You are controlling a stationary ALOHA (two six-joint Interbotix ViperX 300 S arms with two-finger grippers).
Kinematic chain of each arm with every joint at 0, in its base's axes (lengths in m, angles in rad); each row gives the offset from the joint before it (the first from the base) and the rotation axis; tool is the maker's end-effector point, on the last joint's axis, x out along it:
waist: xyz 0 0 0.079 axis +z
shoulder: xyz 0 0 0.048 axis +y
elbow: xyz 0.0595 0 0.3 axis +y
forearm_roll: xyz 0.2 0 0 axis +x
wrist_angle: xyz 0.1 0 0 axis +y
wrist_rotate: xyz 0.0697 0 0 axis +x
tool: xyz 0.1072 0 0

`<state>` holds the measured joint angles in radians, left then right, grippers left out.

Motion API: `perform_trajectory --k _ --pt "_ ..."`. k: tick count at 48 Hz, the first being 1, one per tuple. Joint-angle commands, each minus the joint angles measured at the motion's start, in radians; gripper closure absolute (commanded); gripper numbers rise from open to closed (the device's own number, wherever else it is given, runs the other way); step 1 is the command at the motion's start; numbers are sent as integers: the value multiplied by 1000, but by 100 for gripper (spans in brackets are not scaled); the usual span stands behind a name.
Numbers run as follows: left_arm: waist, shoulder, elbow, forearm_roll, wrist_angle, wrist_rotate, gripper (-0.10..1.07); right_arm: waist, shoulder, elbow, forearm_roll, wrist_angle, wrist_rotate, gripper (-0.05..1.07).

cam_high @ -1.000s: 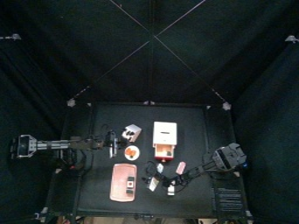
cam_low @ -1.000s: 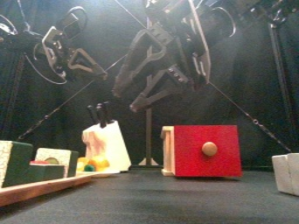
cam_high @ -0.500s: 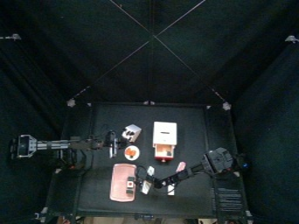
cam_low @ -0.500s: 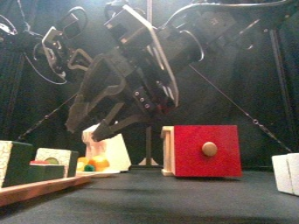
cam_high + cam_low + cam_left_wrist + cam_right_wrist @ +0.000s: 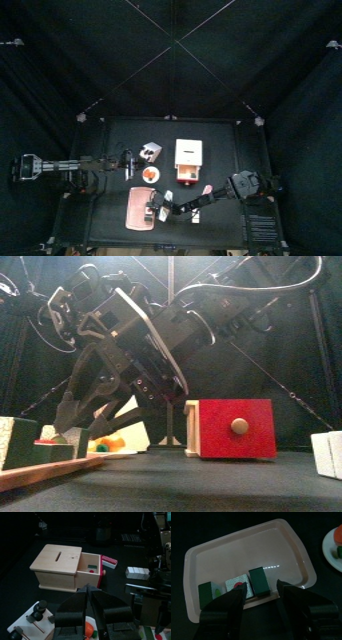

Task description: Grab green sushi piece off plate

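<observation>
We take the pale-pink plate (image 5: 231, 557) as our landmark. Our right gripper (image 5: 261, 597) hangs over the plate's near long edge with its jaws spread wide and nothing between them. The sushi sits in a short row along that same edge: a tall dark green sushi piece (image 5: 258, 580) stands directly ahead of the gap between the jaws, a white piece with a red spot (image 5: 237, 585) lies just beside it, and a second green block (image 5: 207, 590) stands at the row's far end, toward the plate's corner. The tall green piece is upright, its long axis running away from the jaws, so the open jaws already straddle its narrow sides; we judge the coming move is a straight push forward and down before closing.

From above, our right gripper (image 5: 174, 208) reaches in beside the plate (image 5: 138, 209), far nearer than our left gripper (image 5: 92, 607), which rests by the wooden box (image 5: 60, 567), well away from the plate, jaws nearly together and holding nothing.
</observation>
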<state>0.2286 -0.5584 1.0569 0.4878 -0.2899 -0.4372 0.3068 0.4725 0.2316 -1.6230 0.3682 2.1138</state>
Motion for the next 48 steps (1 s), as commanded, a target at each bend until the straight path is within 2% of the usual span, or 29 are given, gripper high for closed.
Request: perform_trajectory --k 1,17,33,48 --pt "3 -2 -12 -3 -8 2 45 -11 -23 -25 -3 0 -2 20" --pt "3 -2 -11 -2 -8 2 45 -20 -32 -25 25 -2 -2 40" --pt "3 -2 -11 -3 -8 2 45 -18 -110 -15 25 6 -2 41" --pt "3 -2 -11 -3 -8 2 45 -14 -120 -14 29 21 0 41"
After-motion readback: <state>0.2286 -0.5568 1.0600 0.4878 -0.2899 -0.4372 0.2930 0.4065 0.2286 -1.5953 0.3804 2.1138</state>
